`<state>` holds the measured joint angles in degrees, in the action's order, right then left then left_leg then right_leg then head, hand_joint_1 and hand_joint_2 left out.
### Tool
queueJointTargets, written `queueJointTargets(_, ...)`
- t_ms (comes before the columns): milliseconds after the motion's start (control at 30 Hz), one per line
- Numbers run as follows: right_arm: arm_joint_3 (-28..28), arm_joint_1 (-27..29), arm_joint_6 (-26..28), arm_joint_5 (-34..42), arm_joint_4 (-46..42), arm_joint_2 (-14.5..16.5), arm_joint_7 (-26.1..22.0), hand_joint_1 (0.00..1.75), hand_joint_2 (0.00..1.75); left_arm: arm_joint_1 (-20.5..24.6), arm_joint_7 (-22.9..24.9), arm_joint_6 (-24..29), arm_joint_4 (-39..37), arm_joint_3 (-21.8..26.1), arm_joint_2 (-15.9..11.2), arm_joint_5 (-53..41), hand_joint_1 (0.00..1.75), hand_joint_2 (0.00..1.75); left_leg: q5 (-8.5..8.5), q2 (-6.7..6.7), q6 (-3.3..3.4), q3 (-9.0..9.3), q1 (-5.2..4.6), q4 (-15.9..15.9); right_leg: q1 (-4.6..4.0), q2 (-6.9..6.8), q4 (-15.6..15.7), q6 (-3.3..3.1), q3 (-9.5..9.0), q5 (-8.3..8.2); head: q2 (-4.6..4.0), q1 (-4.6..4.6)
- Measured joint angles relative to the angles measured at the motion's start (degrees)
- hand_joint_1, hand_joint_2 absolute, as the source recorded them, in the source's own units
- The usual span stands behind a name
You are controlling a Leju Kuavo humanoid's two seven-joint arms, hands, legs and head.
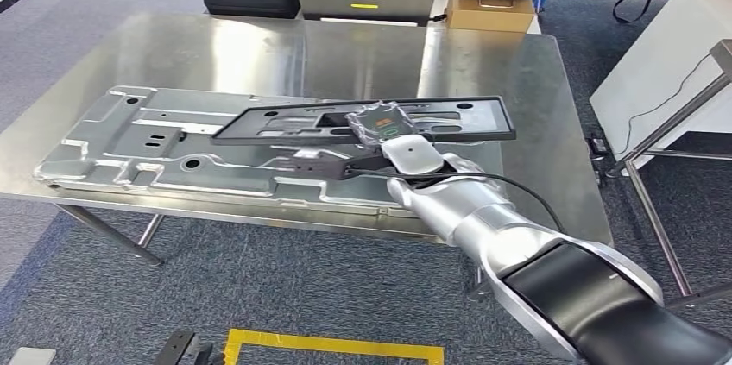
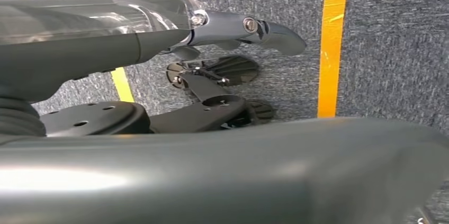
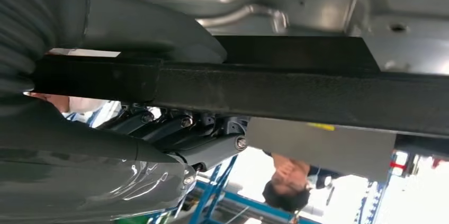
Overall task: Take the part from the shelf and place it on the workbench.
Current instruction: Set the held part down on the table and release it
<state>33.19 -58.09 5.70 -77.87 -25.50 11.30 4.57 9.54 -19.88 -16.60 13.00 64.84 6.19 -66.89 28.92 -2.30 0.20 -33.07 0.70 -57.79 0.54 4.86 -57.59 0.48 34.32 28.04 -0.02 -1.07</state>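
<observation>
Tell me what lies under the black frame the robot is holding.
Under the black frame, gripped by the right hand, lies a large grey metal panel on the steel table. The frame hides part of the panel.

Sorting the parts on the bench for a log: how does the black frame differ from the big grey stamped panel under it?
The black frame is dark, slim and open in the middle; the grey panel is pale bare metal, broad and embossed. The right hand grips the frame, while the panel lies flat and untouched on the steel table. The frame sits above the panel. Both are long and lie lengthwise along the table.
</observation>
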Motion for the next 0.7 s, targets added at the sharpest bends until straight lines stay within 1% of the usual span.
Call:
queueJointTargets(67,-0.57,0.51,0.22,0.27,0.68,-0.27,-0.81,0.0,0.0,-0.01,-0.11,0.22,0.0,-0.03,0.0,0.04,0.0,1.75,0.0,0.0,0.0,0.0,0.0,0.0,0.0,0.0,0.0,0.0,0.01,0.0,0.0,0.0)
queueJointTargets(233,-2.05,1.33,1.27,1.34,1.68,-0.5,-4.14,0.0,0.0,0.06,-0.03,0.96,0.0,-0.41,0.0,0.01,0.0,1.75,0.0,0.0,0.0,0.0,0.01,0.0,-0.01,0.0,0.0,0.0,0.02,0.0,0.0,-0.01)
queueJointTargets(367,-3.22,1.58,1.61,2.19,1.74,-0.45,-6.48,0.0,0.0,0.2,-0.28,1.05,0.0,-0.99,0.0,0.02,0.0,0.0,0.0,0.0,0.0,0.0,0.01,0.0,-0.01,0.0,0.0,0.0,0.02,0.0,0.0,-0.01)
queueJointTargets(700,-5.19,1.51,0.12,5.32,1.68,-0.62,-14.75,0.0,0.0,0.52,-0.21,1.48,0.0,-1.88,0.0,0.22,0.0,0.0,0.0,0.0,0.0,0.01,0.0,0.0,0.0,0.0,0.0,0.0,0.01,0.0,0.0,0.0)
